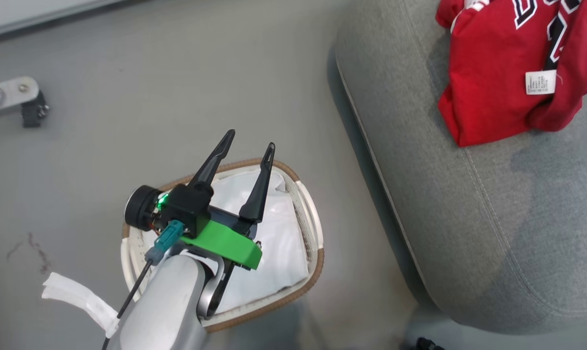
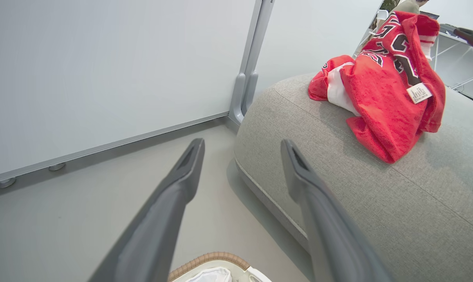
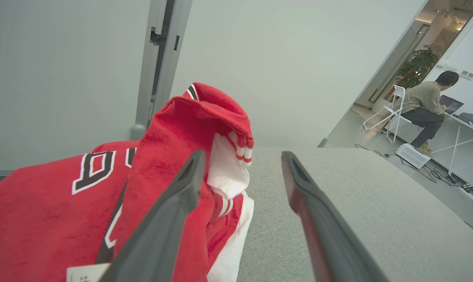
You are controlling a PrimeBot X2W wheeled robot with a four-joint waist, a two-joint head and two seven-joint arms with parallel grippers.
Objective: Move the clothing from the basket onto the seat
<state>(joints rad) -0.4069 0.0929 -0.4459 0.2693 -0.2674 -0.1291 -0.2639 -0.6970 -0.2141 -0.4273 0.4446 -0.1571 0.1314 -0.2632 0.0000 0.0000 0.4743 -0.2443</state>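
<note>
A crumpled red jersey (image 1: 497, 73) with white trim and black-and-white lettering lies on the grey seat (image 1: 468, 204), near its rounded edge. On the floor left of the seat stands the oval basket (image 1: 314, 272); inside it I see just the white liner (image 1: 284, 243). Directly above the basket hovers my left gripper (image 1: 252, 138), open, with nothing between its fingers. In the left wrist view that gripper (image 2: 242, 145) points at the seat's edge (image 2: 268, 129), and the jersey (image 2: 381, 105) sits up to the right. My right gripper (image 3: 243, 156) is open just over the seat (image 3: 338, 203), right beside the jersey (image 3: 162, 156).
A metal leg with a black caster (image 1: 24, 99) stands on the floor at the far left. A white fabric strip (image 1: 75, 296) lies by the basket. A white wall panel and post (image 2: 246, 78) rise behind the seat. A person sits at a desk (image 3: 428, 102) far off.
</note>
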